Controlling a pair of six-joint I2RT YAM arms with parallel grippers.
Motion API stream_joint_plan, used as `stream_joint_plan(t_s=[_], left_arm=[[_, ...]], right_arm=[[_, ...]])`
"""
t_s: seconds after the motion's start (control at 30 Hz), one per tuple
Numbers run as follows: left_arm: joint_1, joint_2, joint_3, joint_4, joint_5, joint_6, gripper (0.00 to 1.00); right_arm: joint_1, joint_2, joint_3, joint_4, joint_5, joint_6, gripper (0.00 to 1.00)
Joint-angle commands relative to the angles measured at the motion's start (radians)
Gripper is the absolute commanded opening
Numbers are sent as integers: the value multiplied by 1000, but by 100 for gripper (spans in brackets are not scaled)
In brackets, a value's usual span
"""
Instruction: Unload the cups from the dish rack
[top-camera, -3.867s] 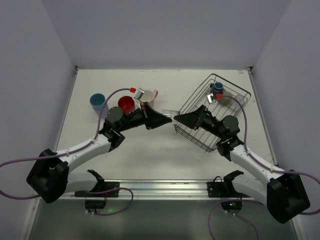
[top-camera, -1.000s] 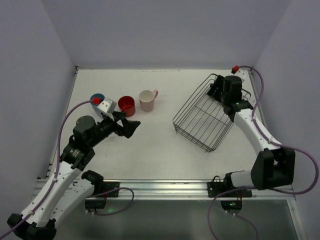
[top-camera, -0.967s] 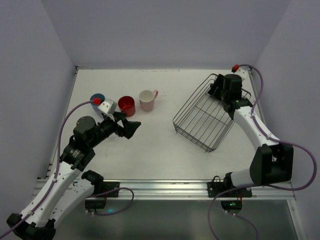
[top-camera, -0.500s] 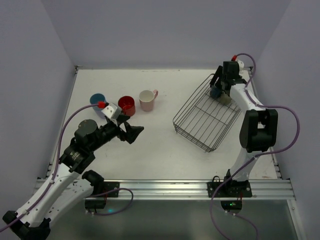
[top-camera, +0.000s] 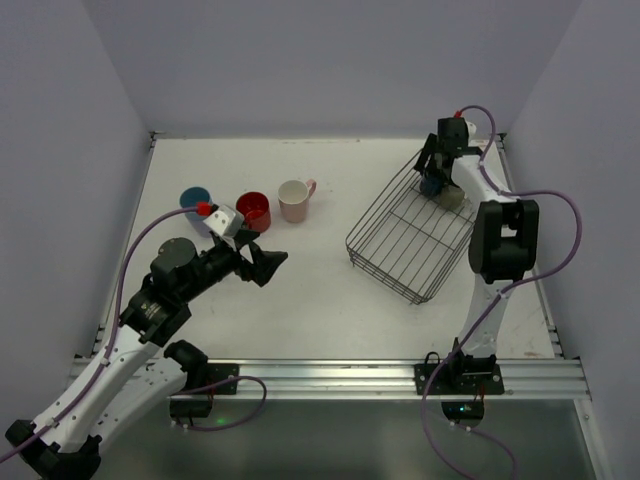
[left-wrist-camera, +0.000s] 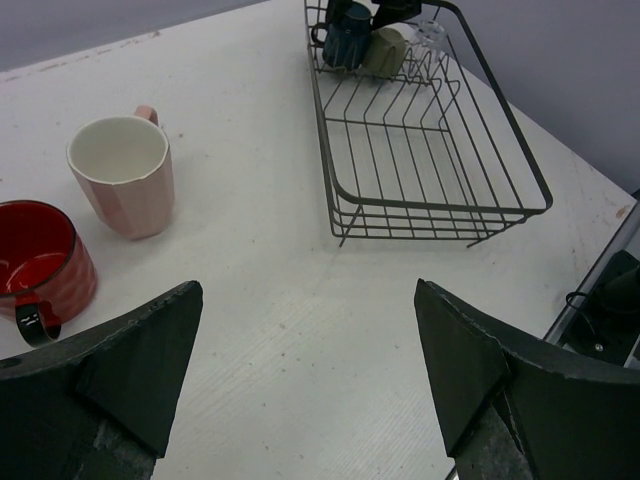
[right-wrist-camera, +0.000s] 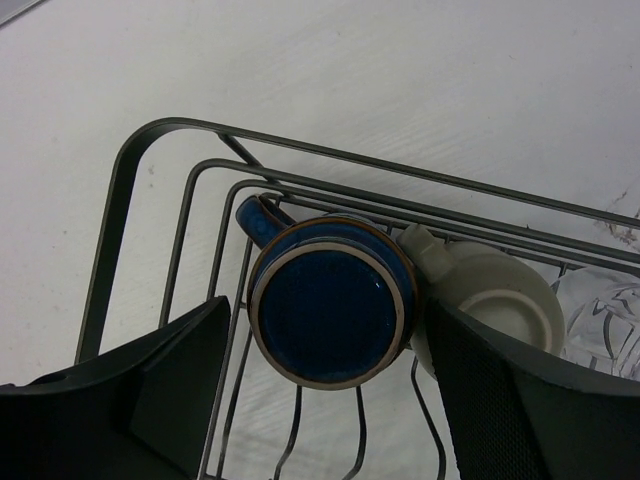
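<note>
Black wire dish rack (top-camera: 405, 245) is holding three cups now. Three are already standing out on the table (top-camera: 320, 310), in a row well to the rack's left. The pale pink mug (top-camera: 294, 200) is nearest the rack, then the red cup (top-camera: 253, 210), and the light blue cup (top-camera: 195, 200) is farthest. By that count the unloading is about halfway.

Left to do: the dark blue cup (right-wrist-camera: 330, 310) and the olive-grey cup (right-wrist-camera: 490, 300) are sitting in the rack's far corner, touching each other, bases turned toward the wrist camera. A clear glass is showing just beyond the olive-grey cup.

Right gripper (right-wrist-camera: 325, 340) is hovering over the dark blue cup, jaws spread to either side of it and not gripping. Left gripper (left-wrist-camera: 305, 330) is hanging well to the rack's left, jaws spread wide, carrying nothing.
</note>
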Motion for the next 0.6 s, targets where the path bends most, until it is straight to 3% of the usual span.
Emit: stream_joint_plan(t_s=[0.0, 0.2, 0.4, 0.57], left_arm=[[-5, -4, 26, 3, -16, 33, 91], [-5, -3, 24, 2, -21, 34, 91], [1, -1, 23, 3, -21, 34, 91], [12, 10, 24, 6, -19, 33, 91]], right_arm=[[-6, 15, 62, -36, 10, -26, 81], [-6, 41, 81, -47, 18, -35, 75], [-2, -5, 33, 5, 21, -47, 42], [11, -107, -40, 92, 21, -64, 24]])
